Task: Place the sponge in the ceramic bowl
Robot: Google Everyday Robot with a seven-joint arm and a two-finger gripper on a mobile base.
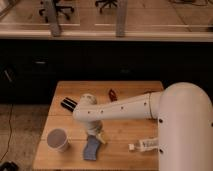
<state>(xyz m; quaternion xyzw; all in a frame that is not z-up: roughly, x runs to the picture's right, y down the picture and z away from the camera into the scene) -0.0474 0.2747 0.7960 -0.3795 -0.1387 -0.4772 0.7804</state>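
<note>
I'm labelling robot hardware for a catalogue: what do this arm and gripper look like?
The arm is smooth white: a bulky rounded housing narrowing to a tube with small dark dots. No cables show. The gripper, low over the sponge, looks whitish and tan.
</note>
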